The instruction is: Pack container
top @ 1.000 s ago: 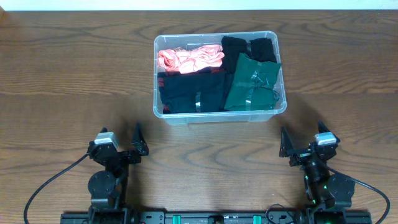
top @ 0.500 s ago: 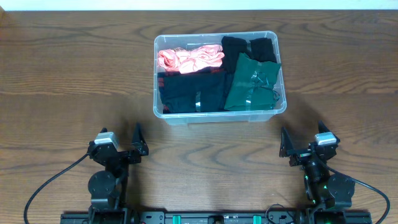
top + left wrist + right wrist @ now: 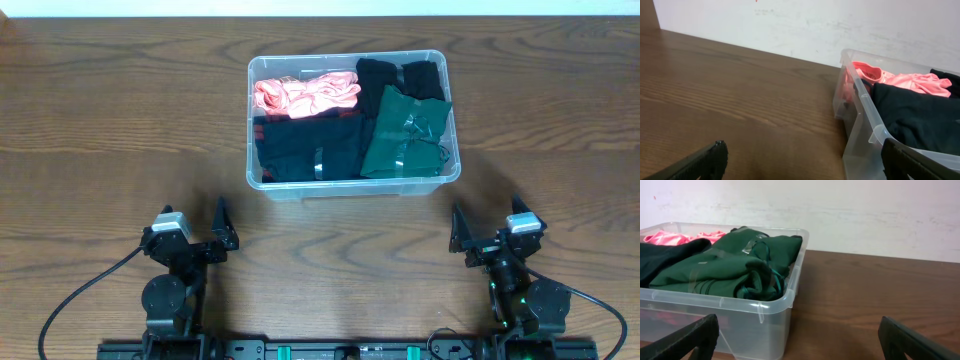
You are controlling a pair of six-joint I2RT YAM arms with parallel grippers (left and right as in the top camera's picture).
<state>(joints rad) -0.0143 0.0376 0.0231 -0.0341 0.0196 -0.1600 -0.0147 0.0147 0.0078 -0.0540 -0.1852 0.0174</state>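
The clear plastic container [image 3: 349, 186] stands at the table's middle back. It holds a pink garment [image 3: 305, 95], black garments [image 3: 305, 145] and a dark green garment [image 3: 405, 135]. My left gripper [image 3: 222, 228] is open and empty near the front left, well short of the container. My right gripper [image 3: 458, 236] is open and empty near the front right. In the left wrist view the container [image 3: 860, 130] is ahead on the right, with the pink garment [image 3: 910, 80] inside. In the right wrist view the container [image 3: 740, 315] with the green garment [image 3: 735, 262] is ahead on the left.
The brown wooden table [image 3: 120, 120] spreads around the container. A white wall [image 3: 790, 20] runs behind the table's far edge. Cables trail from both wrist cameras toward the front edge.
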